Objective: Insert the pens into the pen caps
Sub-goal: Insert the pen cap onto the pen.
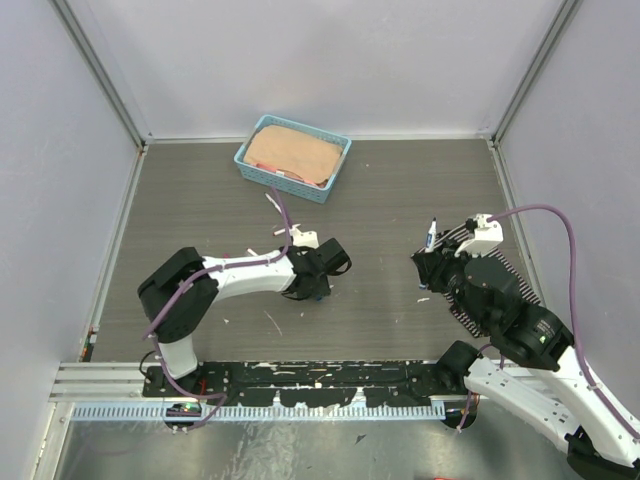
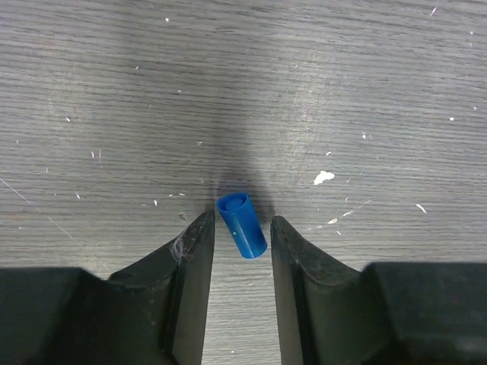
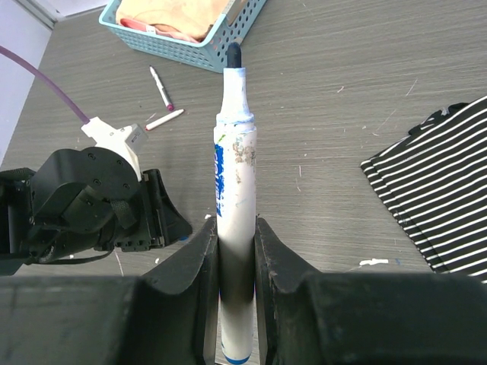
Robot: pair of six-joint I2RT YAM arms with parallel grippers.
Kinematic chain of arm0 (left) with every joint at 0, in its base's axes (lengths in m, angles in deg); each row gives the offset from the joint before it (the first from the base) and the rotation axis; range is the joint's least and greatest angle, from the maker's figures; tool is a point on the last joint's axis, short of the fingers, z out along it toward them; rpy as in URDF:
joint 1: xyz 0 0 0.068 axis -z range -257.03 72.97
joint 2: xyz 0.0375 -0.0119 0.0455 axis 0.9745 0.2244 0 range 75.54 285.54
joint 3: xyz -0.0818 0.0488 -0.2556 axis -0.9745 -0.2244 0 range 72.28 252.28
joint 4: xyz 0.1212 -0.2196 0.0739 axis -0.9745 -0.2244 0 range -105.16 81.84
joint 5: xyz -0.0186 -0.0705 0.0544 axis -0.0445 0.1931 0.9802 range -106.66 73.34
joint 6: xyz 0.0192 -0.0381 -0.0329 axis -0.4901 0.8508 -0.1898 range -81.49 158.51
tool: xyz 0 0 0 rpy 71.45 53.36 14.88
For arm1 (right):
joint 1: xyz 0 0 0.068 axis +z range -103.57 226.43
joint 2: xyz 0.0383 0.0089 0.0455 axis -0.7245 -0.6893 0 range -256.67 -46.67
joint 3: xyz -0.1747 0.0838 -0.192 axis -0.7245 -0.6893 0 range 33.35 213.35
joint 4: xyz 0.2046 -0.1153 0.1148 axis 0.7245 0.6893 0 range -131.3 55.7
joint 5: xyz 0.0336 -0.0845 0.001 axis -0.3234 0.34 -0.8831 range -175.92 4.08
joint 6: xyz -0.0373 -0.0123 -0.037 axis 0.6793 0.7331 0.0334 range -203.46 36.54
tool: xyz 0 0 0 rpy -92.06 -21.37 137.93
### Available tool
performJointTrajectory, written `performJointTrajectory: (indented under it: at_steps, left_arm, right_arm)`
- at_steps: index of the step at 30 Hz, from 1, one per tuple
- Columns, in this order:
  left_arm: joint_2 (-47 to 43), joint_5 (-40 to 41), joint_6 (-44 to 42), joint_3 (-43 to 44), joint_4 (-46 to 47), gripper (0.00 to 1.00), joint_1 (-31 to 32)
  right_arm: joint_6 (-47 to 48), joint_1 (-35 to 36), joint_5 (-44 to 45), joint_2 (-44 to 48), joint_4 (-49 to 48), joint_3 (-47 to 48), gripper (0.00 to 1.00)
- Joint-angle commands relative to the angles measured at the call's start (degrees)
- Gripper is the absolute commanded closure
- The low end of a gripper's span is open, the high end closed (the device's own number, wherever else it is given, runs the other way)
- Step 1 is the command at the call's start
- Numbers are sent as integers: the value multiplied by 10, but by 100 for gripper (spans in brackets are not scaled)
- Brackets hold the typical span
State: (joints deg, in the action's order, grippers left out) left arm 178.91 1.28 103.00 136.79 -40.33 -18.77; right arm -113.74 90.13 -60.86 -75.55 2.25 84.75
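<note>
Left tool (image 2: 240,220) down at the grey surface (image 2: 342,91), jaws released, standing either side of a blue pen cap (image 2: 242,226) lying at frame centre, right tool (image 3: 236,226) clenched on a white pen (image 3: 234,175), dark tip toward upper frame, light-blue basket (image 1: 293,158) upper centre of the top view

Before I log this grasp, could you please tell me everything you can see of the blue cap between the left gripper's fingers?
The blue cap is a short, smooth tube of glossy plastic. Its one open end shows and points partly toward the wrist camera. It lies on its side, slightly slanted, on the grey wood-grain table, between the fingers of the open left gripper. Only the table clearly touches it; finger contact cannot be told.
</note>
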Motion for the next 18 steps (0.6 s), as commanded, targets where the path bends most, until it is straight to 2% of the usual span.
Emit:
performJointTrajectory:
  at_steps: [1,8,14,18]
  left_arm:
    - [17,10,8,5,-1,60,2]
    - [19,19,6,-6,-6,67,1]
    - [13,30,-9,-20,0,81,0]
    - [6,35,-26,-26,2,91,0]
  right_arm:
    - [-9,-1,16,1,-10,4,96]
    - [-11,0,14,1,-8,3,96]
    - [-11,0,-3,4,-15,-3,96]
    - [-23,-1,-31,11,-55,-7,99]
